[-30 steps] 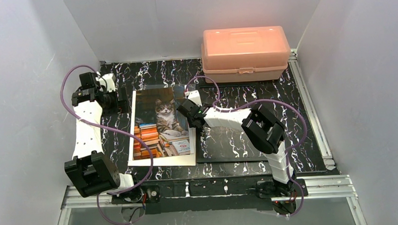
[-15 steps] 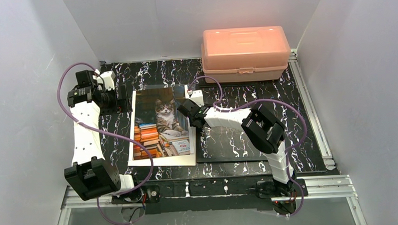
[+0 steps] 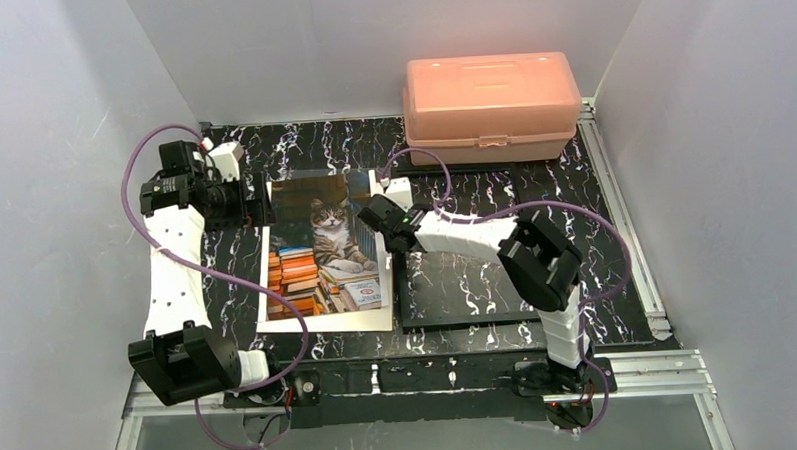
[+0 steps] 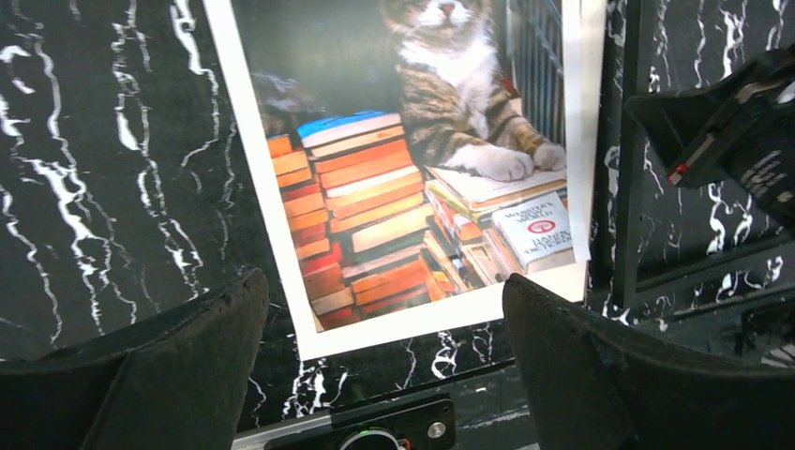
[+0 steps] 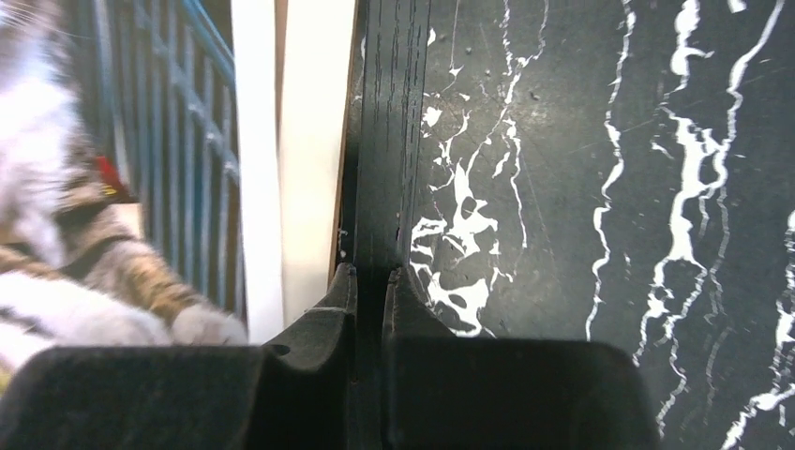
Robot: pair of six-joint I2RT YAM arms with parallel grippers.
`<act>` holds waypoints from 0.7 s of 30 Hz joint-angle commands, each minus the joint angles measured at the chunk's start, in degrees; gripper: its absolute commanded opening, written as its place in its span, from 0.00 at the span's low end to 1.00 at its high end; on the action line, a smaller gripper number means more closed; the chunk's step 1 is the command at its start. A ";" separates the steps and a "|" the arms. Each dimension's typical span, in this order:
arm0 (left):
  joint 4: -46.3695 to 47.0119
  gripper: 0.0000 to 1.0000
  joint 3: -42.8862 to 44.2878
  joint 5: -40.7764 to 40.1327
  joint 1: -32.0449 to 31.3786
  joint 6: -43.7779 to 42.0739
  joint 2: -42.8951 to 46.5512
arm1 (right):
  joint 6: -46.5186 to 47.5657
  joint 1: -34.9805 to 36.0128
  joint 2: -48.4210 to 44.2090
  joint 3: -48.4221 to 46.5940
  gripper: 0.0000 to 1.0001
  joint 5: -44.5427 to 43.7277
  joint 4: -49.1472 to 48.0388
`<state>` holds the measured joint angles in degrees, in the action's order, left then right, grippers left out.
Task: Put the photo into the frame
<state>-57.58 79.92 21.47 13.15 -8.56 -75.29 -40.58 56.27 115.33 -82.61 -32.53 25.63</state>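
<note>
**Cat print face up, beside the frame**

The photo lies flat and face up, left of the table's middle. It shows a tabby-and-white cat among stacked books inside a wide white border. Its right edge runs just beside the left rail of the frame, a thin black rectangle. The frame lies flat to the right, its glass mirroring the veined surface.

The right gripper has its fingers drawn nearly together on that left rail, which runs into the thin slit between them. The left gripper hangs over the photo's left side, its fingers spread wide and holding nothing.

The table is black with white marble veining. An aluminium rail edges its right side, and plain white walls close it in on three sides. A pink plastic box with its lid shut sits at the far edge.

A white book cover in the print carries a round red emblem. Its lettering is partly readable, with the words "Webster's" and "World".
</note>
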 commanded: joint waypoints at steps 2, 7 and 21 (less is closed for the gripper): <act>-2.01 0.94 -1.58 3.22 -2.68 0.21 2.25 | -0.43 -0.13 -10.74 -0.37 0.01 1.12 1.00; -2.03 0.95 -1.37 3.77 -3.30 1.40 2.08 | -0.64 -0.17 -13.60 1.08 0.01 2.62 1.83; 0.74 0.98 -4.29 10.24 -5.93 7.82 -0.32 | -3.05 -0.14 -25.10 -5.86 0.01 12.17 3.25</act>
<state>-57.41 76.88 27.92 8.40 -3.95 -74.91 -41.95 56.23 97.23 -83.02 -23.49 30.70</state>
